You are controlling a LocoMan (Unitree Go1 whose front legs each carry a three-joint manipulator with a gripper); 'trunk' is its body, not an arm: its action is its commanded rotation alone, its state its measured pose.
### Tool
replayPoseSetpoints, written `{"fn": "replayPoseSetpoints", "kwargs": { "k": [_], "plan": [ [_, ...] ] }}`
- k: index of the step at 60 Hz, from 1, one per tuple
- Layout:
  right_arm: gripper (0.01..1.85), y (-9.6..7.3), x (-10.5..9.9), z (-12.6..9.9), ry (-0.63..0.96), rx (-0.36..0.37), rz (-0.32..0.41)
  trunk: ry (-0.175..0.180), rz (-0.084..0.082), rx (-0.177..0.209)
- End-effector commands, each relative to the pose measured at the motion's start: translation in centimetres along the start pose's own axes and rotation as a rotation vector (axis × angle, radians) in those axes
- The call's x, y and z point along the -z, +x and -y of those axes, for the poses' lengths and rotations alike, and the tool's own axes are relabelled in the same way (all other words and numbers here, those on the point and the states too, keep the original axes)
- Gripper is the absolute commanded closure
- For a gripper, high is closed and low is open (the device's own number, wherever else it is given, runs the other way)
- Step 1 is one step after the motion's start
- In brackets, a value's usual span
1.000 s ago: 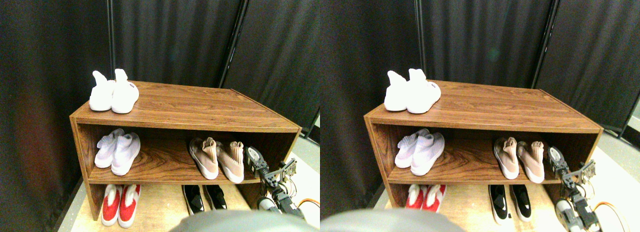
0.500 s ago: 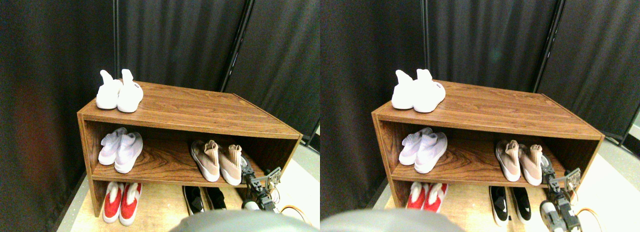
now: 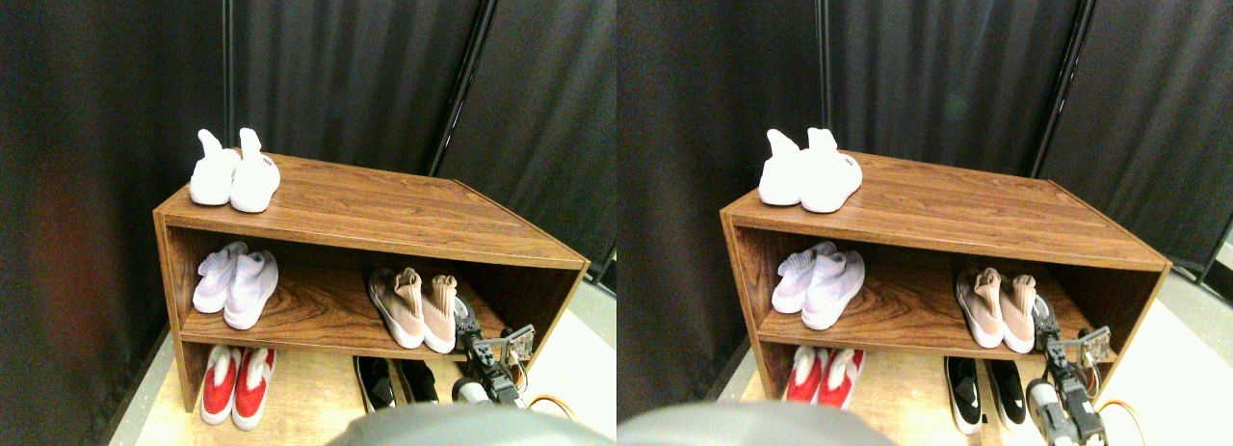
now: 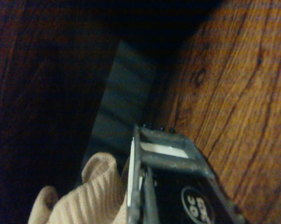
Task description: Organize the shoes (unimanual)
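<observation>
Tan-beige knit sneakers [image 3: 416,307] stand as a pair, touching side by side, on the right part of the middle shelf of the wooden shoe rack [image 3: 385,213], toes toward me and ribbed collars up. I have the right gripper [image 3: 466,323] just beside the right shoe of that pair, at the front of the shelf. From the wrist camera I see a ribbed beige collar [image 4: 91,198] next to the dark jaw frame, with wood grain on either side; I cannot tell whether the jaws are apart or together. Below, on the floor level, the low black sneakers [image 3: 395,380] sit together, with a red-and-white pair [image 3: 234,385] well to their left.
</observation>
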Motion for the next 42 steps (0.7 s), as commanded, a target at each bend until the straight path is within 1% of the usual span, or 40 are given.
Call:
{"fn": "replayPoseSetpoints", "kwargs": {
  "k": [1, 6, 9, 11, 12, 15, 17, 20, 21, 22, 23, 25, 27, 30, 34, 40, 42],
  "plan": [
    [1.80, 0.3, -0.7, -0.6, -0.012, -0.036, 0.033, -0.004, -0.013, -0.004],
    [1.80, 0.4, -1.3, -0.6, -0.027, -0.047, 0.018, 0.002, -0.013, 0.006],
    [1.80, 0.4, -1.8, -0.7, -0.067, -0.067, -0.004, 0.004, -0.011, 0.012],
    [1.80, 0.3, -2.0, -0.8, -0.061, -0.068, -0.001, 0.005, -0.011, 0.014],
    [1.80, 0.2, -2.2, -1.1, -0.049, -0.076, -0.015, 0.006, -0.012, 0.015],
    [1.80, -0.1, -2.3, -1.4, -0.033, -0.081, -0.019, 0.009, -0.011, 0.019],
    [1.80, -0.4, -2.5, -1.7, -0.028, -0.102, -0.018, 0.011, -0.010, 0.022],
    [1.80, -0.8, -2.8, -2.2, -0.050, -0.117, -0.046, 0.013, -0.008, 0.025],
    [1.80, -0.9, -2.9, -2.4, -0.063, -0.139, -0.059, 0.013, -0.007, 0.027],
    [1.80, -0.9, -2.9, -2.4, -0.063, -0.139, -0.059, 0.013, -0.007, 0.027],
    [1.80, -1.0, -3.1, -2.5, -0.080, -0.153, -0.066, 0.014, -0.007, 0.030],
    [1.80, -1.2, -3.3, -2.8, -0.095, -0.164, -0.066, 0.016, -0.005, 0.033],
    [1.80, -1.6, -3.6, -3.2, -0.097, -0.165, -0.035, 0.017, -0.003, 0.035],
    [1.80, -1.9, -3.8, -3.4, -0.129, -0.172, -0.022, 0.019, -0.003, 0.038],
    [1.80, -2.5, -4.4, -3.9, -0.153, -0.206, -0.053, 0.019, -0.003, 0.041],
    [1.80, -3.4, -5.0, -4.3, -0.137, -0.218, -0.043, 0.020, -0.004, 0.046],
    [1.80, -3.8, -5.4, -4.4, -0.109, -0.225, -0.048, 0.021, -0.005, 0.050]
  ]
}}
